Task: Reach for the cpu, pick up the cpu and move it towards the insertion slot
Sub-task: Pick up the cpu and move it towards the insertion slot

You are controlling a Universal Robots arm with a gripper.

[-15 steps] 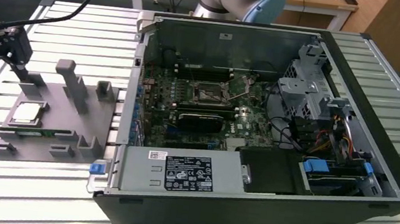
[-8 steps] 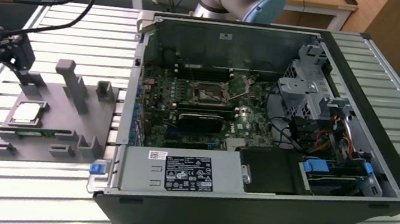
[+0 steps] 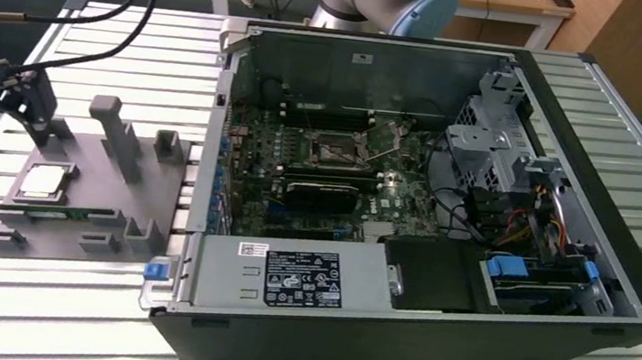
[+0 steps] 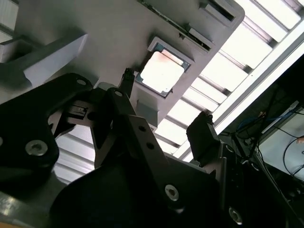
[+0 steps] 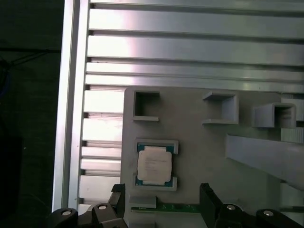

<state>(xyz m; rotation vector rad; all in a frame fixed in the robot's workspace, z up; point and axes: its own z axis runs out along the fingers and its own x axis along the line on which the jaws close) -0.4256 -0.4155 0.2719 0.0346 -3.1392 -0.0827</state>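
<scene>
cpu (image 5: 154,164) is lying flat in its seat on the grey fixture (image 5: 199,152), near the fixture edge closest to the gripper (image 5: 162,198). gripper is hovering above that edge, fingers spread wide, pinching nothing, clear of the chip. judgement: chip is looking light, stiff and thin, slick on its metal top, fragile underneath; gripping two opposite rims is looking safest. insertion slot (image 3: 333,150) is sitting well apart from the fixture, inside the open case (image 3: 398,352).

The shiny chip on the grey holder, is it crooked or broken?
Nothing stands out. The cpu lies flat and square in its pocket on the grey fixture, with no damage that I can see. The open gripper hovers over it.
</scene>
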